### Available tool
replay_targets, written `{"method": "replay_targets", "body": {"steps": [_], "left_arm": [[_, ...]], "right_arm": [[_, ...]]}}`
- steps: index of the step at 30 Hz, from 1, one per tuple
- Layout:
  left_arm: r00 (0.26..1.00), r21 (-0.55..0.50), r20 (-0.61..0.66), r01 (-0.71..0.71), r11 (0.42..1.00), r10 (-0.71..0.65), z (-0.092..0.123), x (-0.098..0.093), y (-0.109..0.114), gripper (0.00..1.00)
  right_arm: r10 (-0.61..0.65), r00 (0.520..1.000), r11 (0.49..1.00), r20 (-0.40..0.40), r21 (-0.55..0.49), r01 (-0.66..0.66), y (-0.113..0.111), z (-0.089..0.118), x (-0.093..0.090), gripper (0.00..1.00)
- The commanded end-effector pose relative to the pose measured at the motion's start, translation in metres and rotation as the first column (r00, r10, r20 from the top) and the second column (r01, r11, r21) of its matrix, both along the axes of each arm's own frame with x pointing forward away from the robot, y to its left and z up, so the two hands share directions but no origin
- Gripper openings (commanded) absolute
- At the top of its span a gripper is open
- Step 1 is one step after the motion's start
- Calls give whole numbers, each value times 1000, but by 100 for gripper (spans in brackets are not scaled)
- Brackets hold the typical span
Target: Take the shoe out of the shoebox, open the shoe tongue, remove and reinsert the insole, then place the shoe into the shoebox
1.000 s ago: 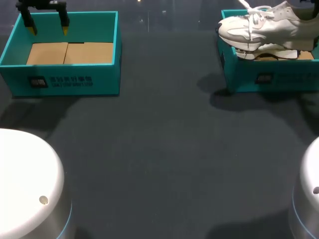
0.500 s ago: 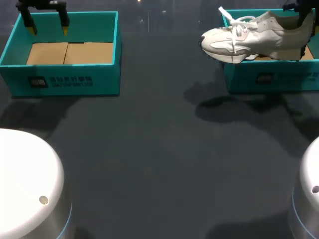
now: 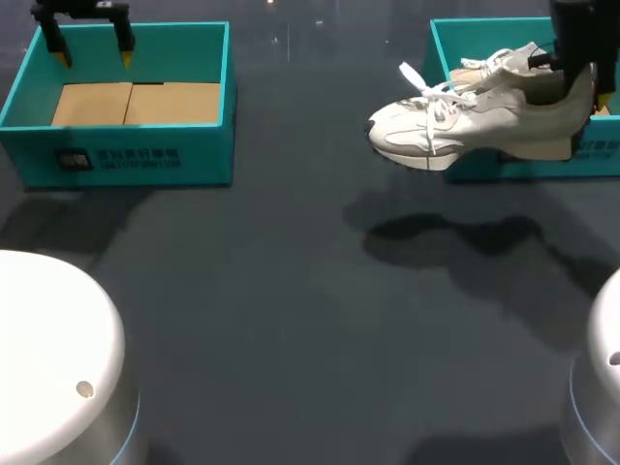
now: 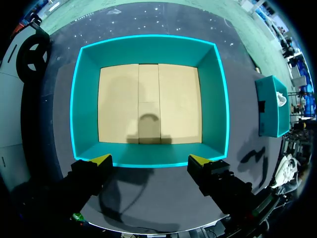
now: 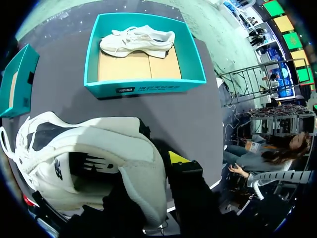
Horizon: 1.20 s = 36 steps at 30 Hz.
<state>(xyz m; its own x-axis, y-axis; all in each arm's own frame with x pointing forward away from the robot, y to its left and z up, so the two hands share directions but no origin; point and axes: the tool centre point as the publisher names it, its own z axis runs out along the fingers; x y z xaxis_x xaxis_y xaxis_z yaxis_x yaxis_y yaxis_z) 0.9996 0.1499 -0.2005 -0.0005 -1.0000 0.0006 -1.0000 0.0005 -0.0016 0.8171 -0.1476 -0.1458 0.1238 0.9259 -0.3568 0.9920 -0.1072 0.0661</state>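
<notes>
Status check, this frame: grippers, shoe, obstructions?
Left gripper open above left box. Right gripper shut on shoe heel, held above table beside shoebox. Second shoe in shoebox.

A dark grey matte table (image 3: 291, 320) fills the scene (soft shadows lie across it).

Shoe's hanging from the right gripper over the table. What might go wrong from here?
The right gripper pinches the shoe only at its heel, with the toe hanging far out, so it may tilt or slip. The loose laces could end up under the sole when it is set down.
</notes>
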Motion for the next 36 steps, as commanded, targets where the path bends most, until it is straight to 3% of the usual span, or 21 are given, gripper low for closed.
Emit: {"method": "replay_targets", "body": {"steps": [1,4,17,24,36], "left_arm": [[1000,1,-1,0,1000,0,0,0,0,100],[1000,1,-1,0,1000,0,0,0,0,100],[1000,1,-1,0,1000,0,0,0,0,100],[1000,1,-1,0,1000,0,0,0,0,100],[1000,1,-1,0,1000,0,0,0,0,100]], "right_arm": [[5,1000,1000,15,6,-5,-2,1,-3,0],[5,1000,1000,15,6,-5,-2,1,-3,0],[-3,1000,1000,9,-5,3,104,-45,-71,0],[-3,1000,1000,5,3,3,152,-74,-97,0],[-3,1000,1000,5,3,3,152,-74,-97,0]]}}
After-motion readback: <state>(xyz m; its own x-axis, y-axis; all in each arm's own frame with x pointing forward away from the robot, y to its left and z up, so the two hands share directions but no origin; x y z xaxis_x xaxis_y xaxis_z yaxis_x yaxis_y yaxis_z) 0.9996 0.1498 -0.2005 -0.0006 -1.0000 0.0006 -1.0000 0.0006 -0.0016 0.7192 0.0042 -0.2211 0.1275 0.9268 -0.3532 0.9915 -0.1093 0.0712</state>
